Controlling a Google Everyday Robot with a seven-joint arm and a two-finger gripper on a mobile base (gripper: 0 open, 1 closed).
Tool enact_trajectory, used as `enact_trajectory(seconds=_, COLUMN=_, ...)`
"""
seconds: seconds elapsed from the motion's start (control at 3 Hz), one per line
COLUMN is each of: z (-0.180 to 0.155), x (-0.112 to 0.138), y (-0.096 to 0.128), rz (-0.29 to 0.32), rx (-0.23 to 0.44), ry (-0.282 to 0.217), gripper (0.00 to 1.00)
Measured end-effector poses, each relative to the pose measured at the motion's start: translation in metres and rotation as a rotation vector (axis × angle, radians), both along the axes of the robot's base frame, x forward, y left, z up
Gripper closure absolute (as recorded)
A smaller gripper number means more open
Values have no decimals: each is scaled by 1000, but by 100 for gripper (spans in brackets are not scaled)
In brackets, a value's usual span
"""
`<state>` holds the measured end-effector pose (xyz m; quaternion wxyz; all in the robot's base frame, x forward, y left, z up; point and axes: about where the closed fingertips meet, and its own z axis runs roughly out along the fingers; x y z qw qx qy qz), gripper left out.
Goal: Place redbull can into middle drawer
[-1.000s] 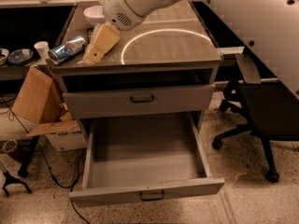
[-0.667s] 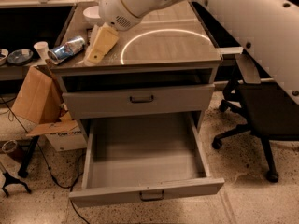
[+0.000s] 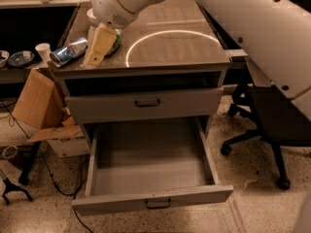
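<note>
Can (image 3: pixel 68 51) on its side, just left of my gripper (image 3: pixel 99 50)
Long axis points right at it; can't tell if the jaws are clenched.

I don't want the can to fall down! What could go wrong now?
1. The redbull can lies on its side at the left edge of the cabinet top. A nudge from the gripper, just right of it, might roll it off toward the cardboard box.
2. The middle drawer is open well below, so a can let go too high could bounce or miss.
</note>
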<state>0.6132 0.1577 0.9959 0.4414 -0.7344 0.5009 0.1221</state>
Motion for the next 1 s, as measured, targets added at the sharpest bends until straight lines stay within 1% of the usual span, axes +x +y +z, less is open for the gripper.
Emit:
enact_trajectory(seconds=0.33, z=-7, x=12, y=23, rz=77, rx=-86, ry=-78, gripper=0)
enact_trajectory(seconds=0.67, z=-19, x=27, y=43, rz=127, rx=-163, ry=-130, gripper=0)
enact_trajectory(seconds=1.0, z=-29, x=37, y=57, rz=150, rx=-225, ry=-171, gripper=0)
